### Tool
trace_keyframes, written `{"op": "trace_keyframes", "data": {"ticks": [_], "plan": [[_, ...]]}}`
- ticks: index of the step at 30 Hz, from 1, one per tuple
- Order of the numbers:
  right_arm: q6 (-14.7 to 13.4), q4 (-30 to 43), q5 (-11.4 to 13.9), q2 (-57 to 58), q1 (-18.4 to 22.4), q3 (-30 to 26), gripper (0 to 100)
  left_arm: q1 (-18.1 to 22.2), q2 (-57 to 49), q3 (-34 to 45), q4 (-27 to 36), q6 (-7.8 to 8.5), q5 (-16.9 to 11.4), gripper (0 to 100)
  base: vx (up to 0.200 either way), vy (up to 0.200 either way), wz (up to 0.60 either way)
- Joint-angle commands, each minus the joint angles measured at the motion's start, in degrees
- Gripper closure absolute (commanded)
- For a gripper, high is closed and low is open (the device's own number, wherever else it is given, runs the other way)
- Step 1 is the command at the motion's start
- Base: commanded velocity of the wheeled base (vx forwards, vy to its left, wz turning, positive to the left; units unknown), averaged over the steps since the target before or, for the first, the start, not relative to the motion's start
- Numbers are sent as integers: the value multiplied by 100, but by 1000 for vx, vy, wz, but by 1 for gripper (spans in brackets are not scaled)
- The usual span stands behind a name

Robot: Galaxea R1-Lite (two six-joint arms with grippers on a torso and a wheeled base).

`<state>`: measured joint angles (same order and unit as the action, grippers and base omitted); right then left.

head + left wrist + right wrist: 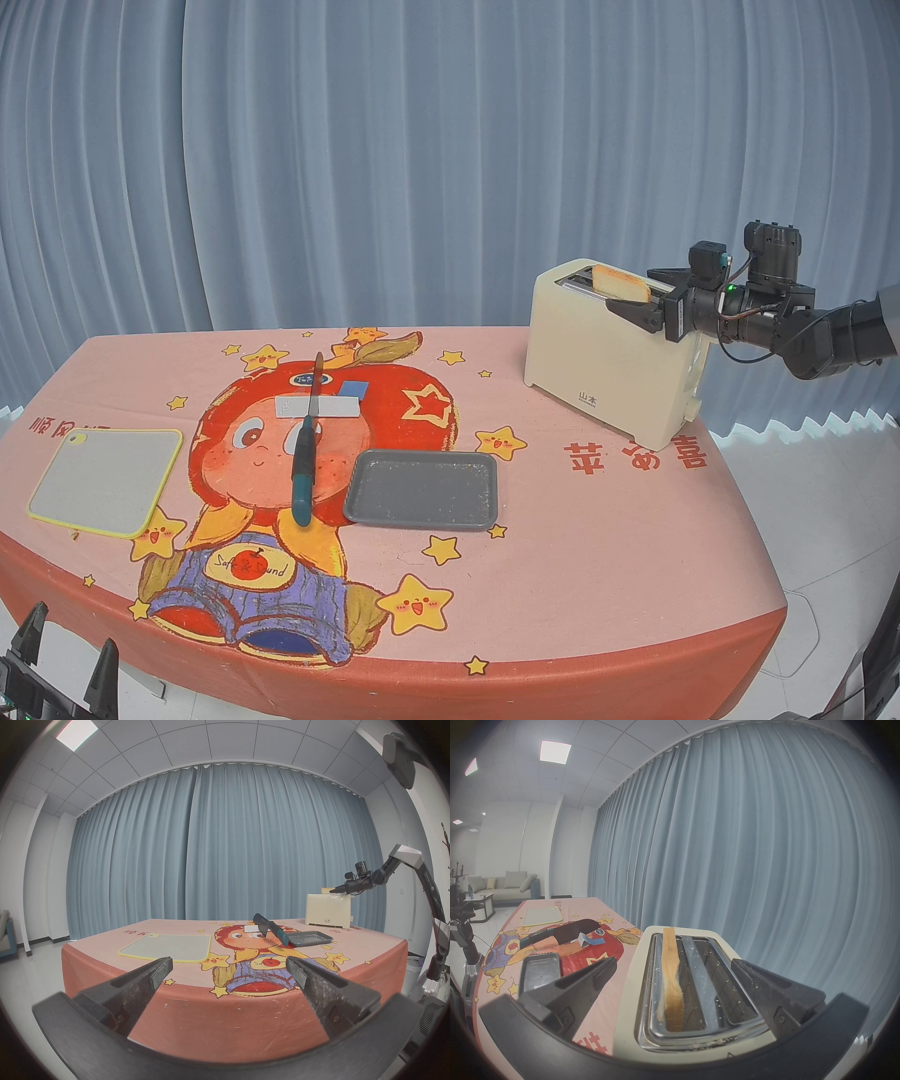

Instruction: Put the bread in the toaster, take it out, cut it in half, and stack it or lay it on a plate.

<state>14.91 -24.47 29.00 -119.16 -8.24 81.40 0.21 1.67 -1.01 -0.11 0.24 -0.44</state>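
Observation:
A cream toaster (609, 361) stands at the table's far right, with a slice of bread (621, 281) upright in its front slot and sticking out the top. In the right wrist view the bread (671, 980) sits in one slot of the toaster (637, 1001). My right gripper (652, 298) hovers open just beside the toaster's top, its fingers apart with the top of the bread between them. My left gripper (229, 982) is open, low off the table's near left edge. A teal-handled knife (306, 450) leans on a small stand. The grey plate (421, 489) lies mid-table.
A grey cutting board (105, 480) with a yellow rim lies at the table's left. The tablecloth (581, 581) has open room in front of the toaster. A blue curtain hangs behind the table.

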Motion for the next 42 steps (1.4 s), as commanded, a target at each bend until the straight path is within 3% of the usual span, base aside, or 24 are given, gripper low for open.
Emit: {"op": "trace_keyframes", "data": {"ticks": [1,4,5,42], "plan": [[30,-5,0,-107,-64,17,0,6,0,101,2,2,0,0,0,0,0],[38,-5,0,-98,-90,8,0,6,0,101,2,2,0,0,0,0,0],[38,-5,0,-98,-108,17,100,6,0,101,-7,2,0,0,0,0,0],[12,-14,0,262,-81,-159,100,6,9,101,2,2,0,0,0,0,0]]}}
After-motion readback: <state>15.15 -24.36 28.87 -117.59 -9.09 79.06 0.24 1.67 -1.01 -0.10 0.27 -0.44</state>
